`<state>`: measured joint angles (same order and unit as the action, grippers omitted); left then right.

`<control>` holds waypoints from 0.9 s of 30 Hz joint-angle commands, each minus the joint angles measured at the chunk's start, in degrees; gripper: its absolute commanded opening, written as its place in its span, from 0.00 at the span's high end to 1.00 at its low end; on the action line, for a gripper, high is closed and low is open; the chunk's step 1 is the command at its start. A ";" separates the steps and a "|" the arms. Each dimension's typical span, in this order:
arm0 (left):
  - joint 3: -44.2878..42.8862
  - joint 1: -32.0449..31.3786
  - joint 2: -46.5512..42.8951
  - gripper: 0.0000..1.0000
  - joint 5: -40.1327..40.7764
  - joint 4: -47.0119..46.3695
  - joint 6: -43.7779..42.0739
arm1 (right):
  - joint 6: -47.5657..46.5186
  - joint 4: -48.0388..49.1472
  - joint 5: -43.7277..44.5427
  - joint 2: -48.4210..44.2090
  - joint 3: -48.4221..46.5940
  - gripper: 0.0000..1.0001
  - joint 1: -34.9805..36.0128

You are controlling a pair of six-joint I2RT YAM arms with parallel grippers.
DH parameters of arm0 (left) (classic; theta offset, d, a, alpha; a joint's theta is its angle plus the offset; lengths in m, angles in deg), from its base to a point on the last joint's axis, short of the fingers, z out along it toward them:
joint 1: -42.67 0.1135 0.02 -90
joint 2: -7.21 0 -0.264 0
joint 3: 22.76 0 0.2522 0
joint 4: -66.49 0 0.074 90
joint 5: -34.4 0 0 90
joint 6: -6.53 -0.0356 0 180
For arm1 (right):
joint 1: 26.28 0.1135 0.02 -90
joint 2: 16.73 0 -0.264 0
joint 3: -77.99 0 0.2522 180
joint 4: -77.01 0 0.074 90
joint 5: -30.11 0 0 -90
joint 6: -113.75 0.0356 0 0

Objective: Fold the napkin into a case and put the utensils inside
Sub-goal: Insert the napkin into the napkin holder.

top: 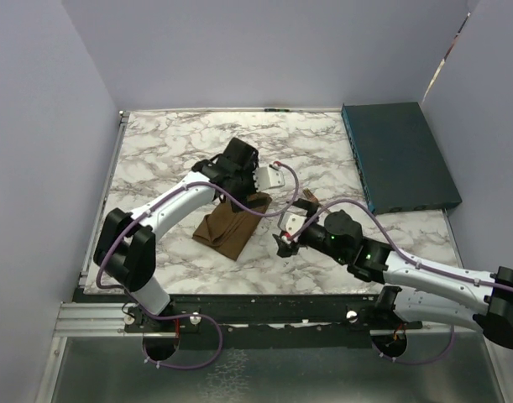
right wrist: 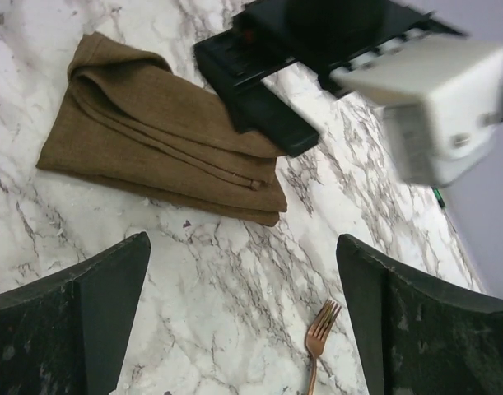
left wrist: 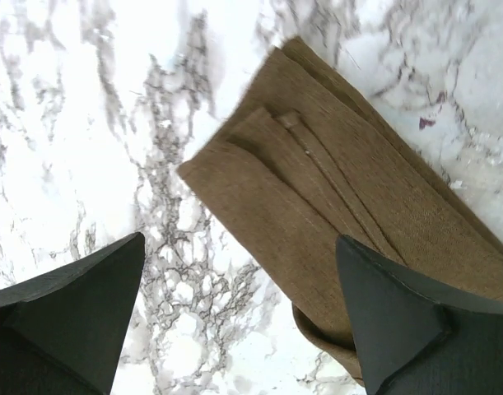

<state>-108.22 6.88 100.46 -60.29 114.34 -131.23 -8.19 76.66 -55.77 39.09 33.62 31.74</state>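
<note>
We judged the napkin (top: 231,228), folded mid-table, soft and limp, best pinched at an edge, and the fork (right wrist: 317,344) near it thin, stiff and slippery, while the left gripper (left wrist: 241,240) and right gripper (right wrist: 243,239) hung spread wide, empty.

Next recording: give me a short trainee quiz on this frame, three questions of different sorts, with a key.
1. True or false: the fork lies inside the folded napkin.
2. The left pincer is: A) shut on the napkin; B) open, gripping nothing; C) shut on the fork.
3. Fill in: the right pincer is ___, and empty.
Key: 1 false, the fork lies bare on the marble table; 2 B; 3 open.
</note>
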 commanded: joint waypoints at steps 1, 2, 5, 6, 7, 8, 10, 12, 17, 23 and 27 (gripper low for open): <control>-4.83 3.79 -2.83 0.01 -9.03 4.86 7.38 | -5.68 -7.89 -6.17 2.28 -3.54 0.00 0.25; -5.07 4.47 -3.01 0.01 -9.72 5.11 8.33 | -6.29 -7.90 -7.49 1.90 -3.21 0.00 0.20; -3.82 6.90 -3.15 0.01 -11.46 4.80 11.63 | -7.14 -5.61 -13.51 2.07 -1.23 0.00 0.57; -3.65 7.79 -2.63 0.01 -11.67 4.59 13.42 | -7.14 -5.33 -14.03 3.21 -1.13 0.00 1.04; -3.67 8.70 -1.55 0.01 -11.80 4.51 15.14 | -7.16 -5.20 -14.24 4.95 -1.38 0.00 1.69; -3.78 9.40 -0.62 0.01 -11.71 4.54 16.76 | -7.13 -4.84 -14.65 6.76 -1.65 0.00 2.12; -3.45 10.18 1.02 0.01 -11.11 4.37 18.83 | -7.06 -3.32 -16.42 10.85 -2.49 0.00 2.75; -2.39 10.19 2.71 0.01 -9.76 3.61 20.09 | -6.98 -2.56 -18.03 15.36 -4.49 0.00 3.01; 0.44 10.27 5.87 0.01 -2.64 0.27 18.69 | -8.11 -0.48 -21.56 26.03 -9.45 0.03 3.33; 2.39 10.30 7.63 0.03 1.09 -1.82 17.45 | -9.00 0.07 -26.84 34.70 -14.86 0.18 3.37; 3.58 10.30 8.63 0.04 2.96 -3.27 17.83 | -8.91 1.69 -29.36 38.02 -15.71 0.25 3.55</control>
<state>-105.88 17.17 107.82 -60.99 113.88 -113.31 -16.41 76.11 -79.70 74.12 19.23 34.82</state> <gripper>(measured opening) 0.965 0.781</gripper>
